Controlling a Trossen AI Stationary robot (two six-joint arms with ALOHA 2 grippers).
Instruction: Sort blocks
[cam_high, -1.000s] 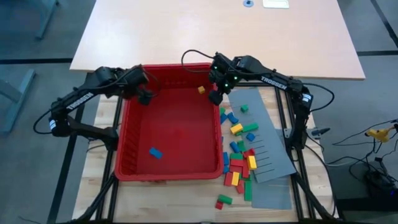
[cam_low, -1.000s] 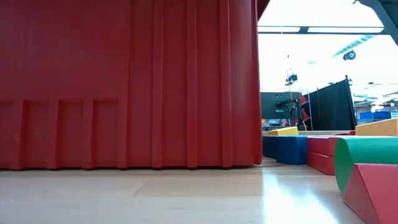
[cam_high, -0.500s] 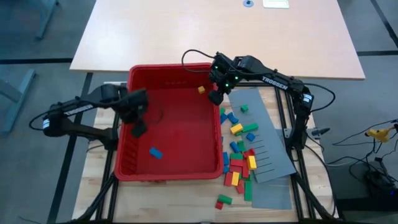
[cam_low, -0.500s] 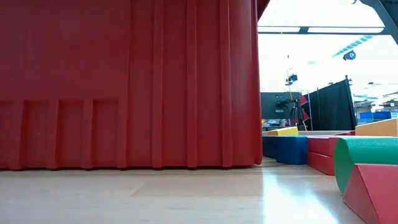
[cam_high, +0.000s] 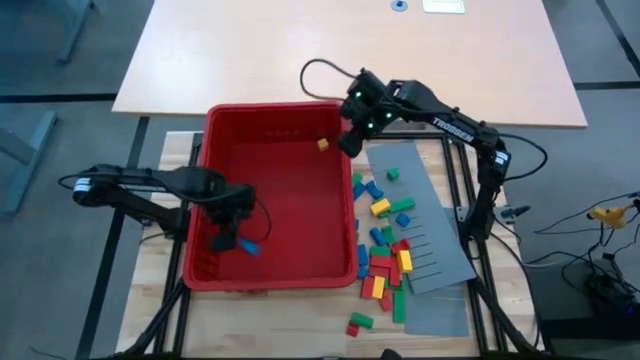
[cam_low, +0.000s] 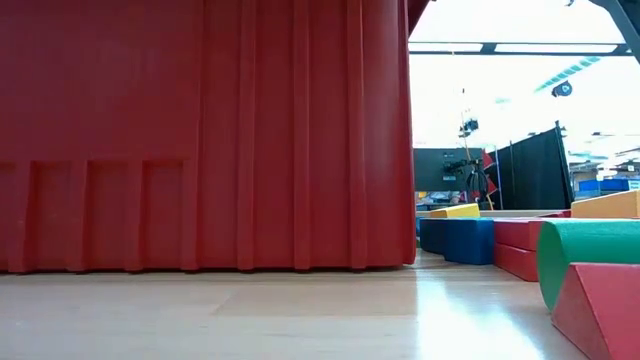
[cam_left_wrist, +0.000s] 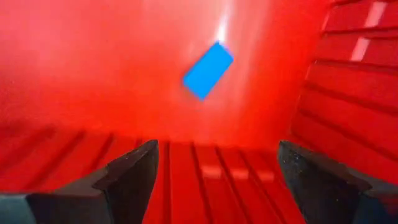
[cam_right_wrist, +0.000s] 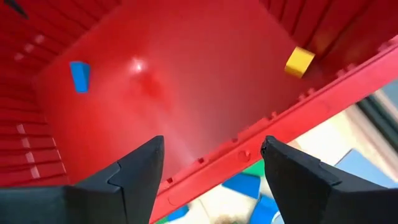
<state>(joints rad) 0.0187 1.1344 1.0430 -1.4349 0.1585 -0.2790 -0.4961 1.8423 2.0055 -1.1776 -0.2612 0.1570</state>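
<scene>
Two dark arms are working over a wooden table (cam_high: 160, 300), where a big red bin (cam_high: 300, 272) is sitting at the middle with a grey slotted panel (cam_high: 440, 262) lying just to its right. Inside the bin, the left gripper (cam_high: 226, 241) is hanging low near the front left corner with its fingers spread wide and empty, just beside a lone blue block (cam_left_wrist: 208, 70) lying flat on the floor. Over the bin's back right corner the right gripper (cam_high: 349, 140) is hovering, jaws likewise wide apart and carrying nothing, close to a small yellow block (cam_right_wrist: 299, 61) resting on the bin floor by the right wall. Most of the blocks (cam_high: 385, 262) are lying scattered outside, between the bin's right wall and the panel and partly on the panel itself.
</scene>
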